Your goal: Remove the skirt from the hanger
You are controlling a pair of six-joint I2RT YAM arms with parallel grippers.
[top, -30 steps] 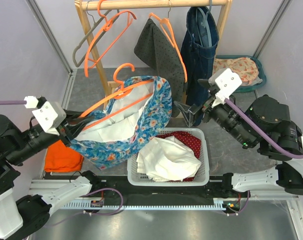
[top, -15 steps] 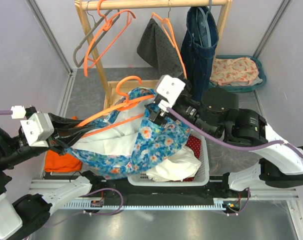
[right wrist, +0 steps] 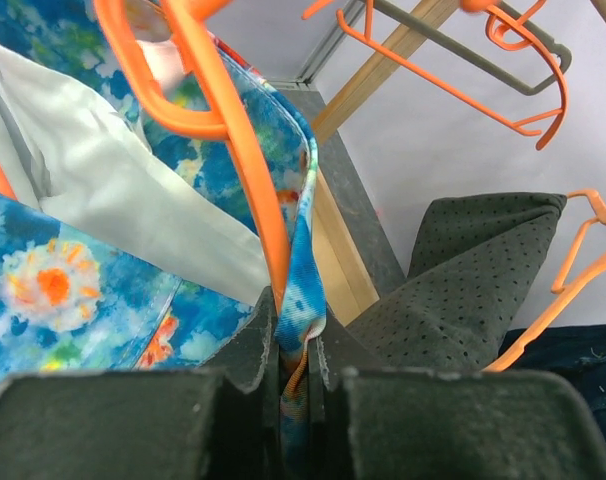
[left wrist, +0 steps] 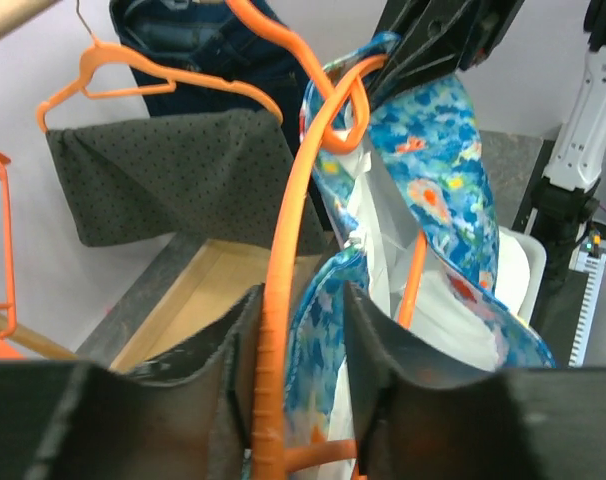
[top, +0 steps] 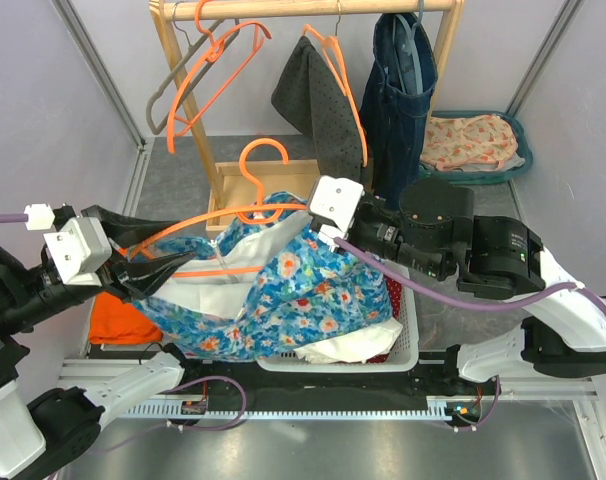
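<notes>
Now, your right claw (right wrist: 291, 322) is closed tight on the rim of the blue floral skirt (top: 303, 295), the one with a white lining. The blue waistband is pinched flat between its two fingers (right wrist: 251, 345). The thin orange plastic hanger (left wrist: 285, 240) runs down to the same place and touches the band just above the jaws. Whether the rod is also caught in the pinch, you cannot tell from the wrist view.

Your left claw (top: 151, 272) stands partly open. The hanger's rod passes through the gap, close to one of the fingers (left wrist: 228, 380), and a fold of the skirt fills the rest. The jaws are wider than the rod and do not press on it.

The skirt is not yet off the hanger; it is stretched between your two claws. From the right claw it hangs down toward the left claw. Its lower part lies over the white plastic laundry basket (top: 408, 325) that stands under the right claw. A folded orange cloth (top: 123, 318) lies just below the left claw. Behind the right claw, a grey dotted cloth (top: 308, 95) hangs from the wooden rail (top: 313, 8), with dark blue jeans (top: 398, 90) just beside it.
</notes>
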